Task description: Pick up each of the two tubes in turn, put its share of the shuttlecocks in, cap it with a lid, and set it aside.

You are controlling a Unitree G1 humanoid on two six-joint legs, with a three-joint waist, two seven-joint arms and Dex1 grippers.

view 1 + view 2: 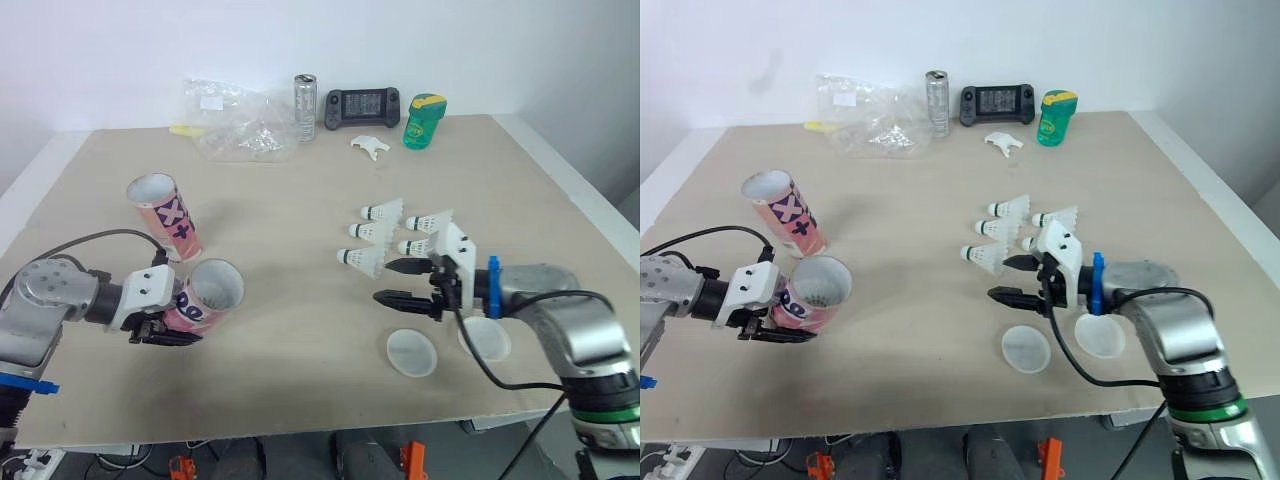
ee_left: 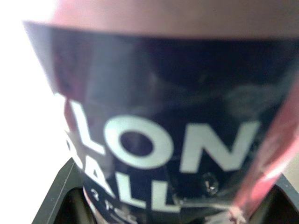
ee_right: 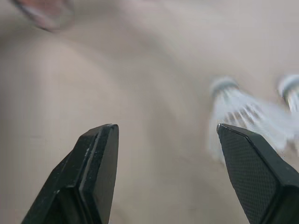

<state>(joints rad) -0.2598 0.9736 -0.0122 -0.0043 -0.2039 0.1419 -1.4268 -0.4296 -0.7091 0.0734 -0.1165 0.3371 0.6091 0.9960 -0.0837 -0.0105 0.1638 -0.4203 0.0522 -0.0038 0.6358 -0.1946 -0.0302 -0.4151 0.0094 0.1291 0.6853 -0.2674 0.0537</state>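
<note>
Over the beige worktop (image 1: 300, 180) we see the left jaws clamped on a pink tube (image 1: 212, 292), its base hidden behind them; the right jaws gape wide, empty, just beside the shuttlecocks (image 1: 378, 232).

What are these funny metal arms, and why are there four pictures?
They are a robot's two arms. Two pictures come from cameras in its head, looking down at a table; the other two come from a camera on each wrist. The left end effector is shut on a pink tube, seen close up by its wrist camera. The right end effector is open, beside five white shuttlecocks. A second tube and two round lids sit on the table too.
</note>
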